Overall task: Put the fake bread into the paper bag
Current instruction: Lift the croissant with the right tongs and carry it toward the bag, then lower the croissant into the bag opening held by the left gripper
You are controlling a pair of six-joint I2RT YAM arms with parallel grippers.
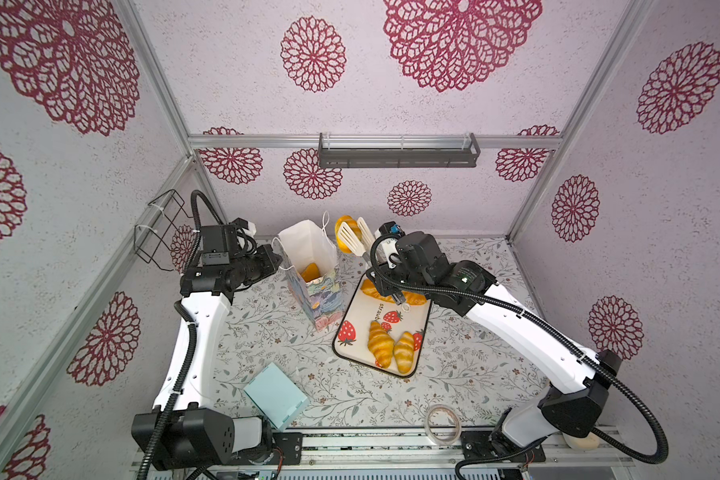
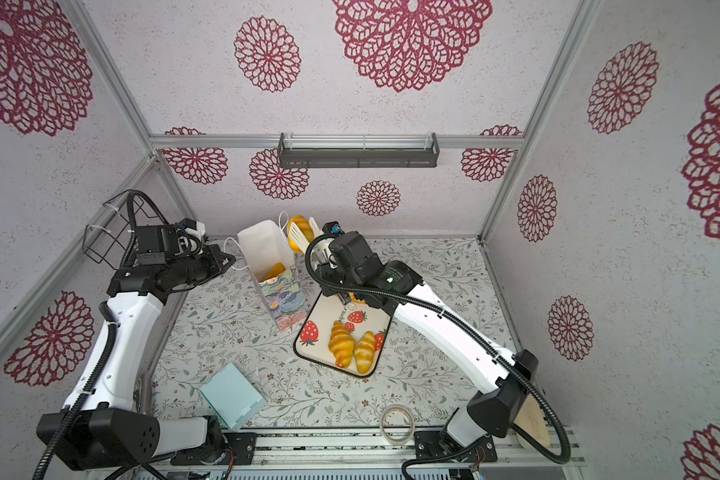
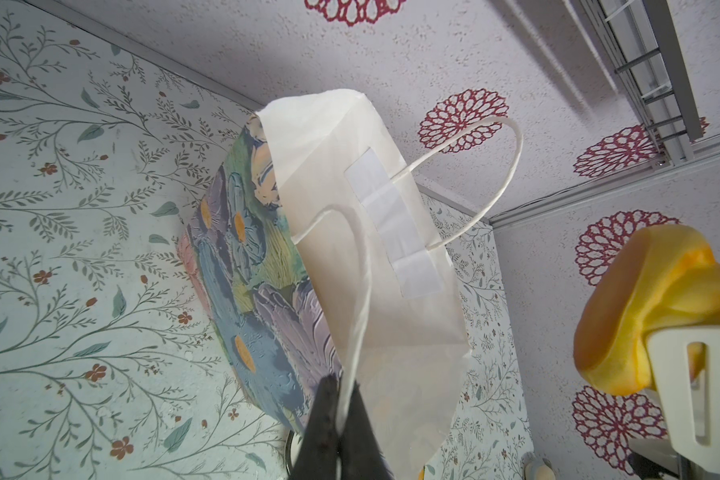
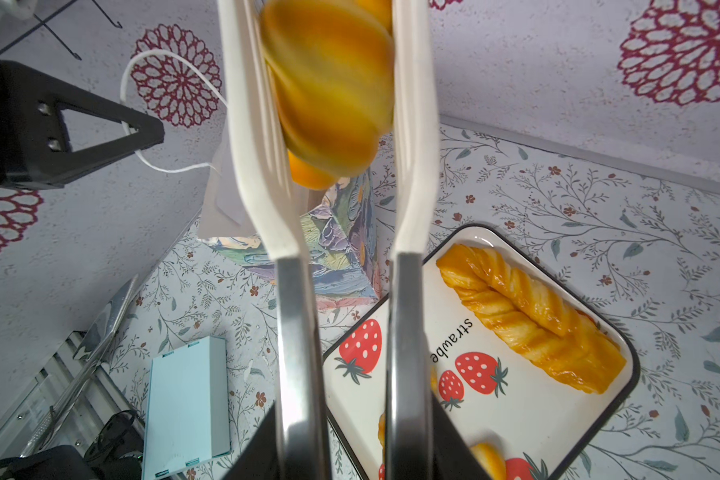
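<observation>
The paper bag (image 1: 308,249) (image 2: 265,245) stands upright, and orange fake bread (image 1: 310,272) (image 2: 275,270) lies inside it. My left gripper (image 3: 341,382) (image 1: 278,259) is shut on the bag's white cord handle (image 3: 362,299). My right gripper (image 4: 352,453) (image 1: 376,262) is shut on white-tipped steel tongs (image 4: 296,311) (image 1: 352,241). The tongs clamp a striped roll (image 4: 329,91) (image 1: 347,226) (image 3: 641,299) just behind the bag's far right rim. A strawberry tray (image 1: 358,316) (image 4: 516,399) carries a long twisted loaf (image 4: 528,320) (image 1: 375,293) and two croissants (image 1: 381,343) (image 1: 404,351).
A light blue box (image 1: 275,399) (image 4: 188,403) lies at the front left, and a tape roll (image 1: 443,424) at the front edge. A wire basket (image 1: 159,228) hangs on the left wall. A dark shelf (image 1: 398,151) is on the back wall. A pale beige block (image 1: 582,442) sits by the right arm's base.
</observation>
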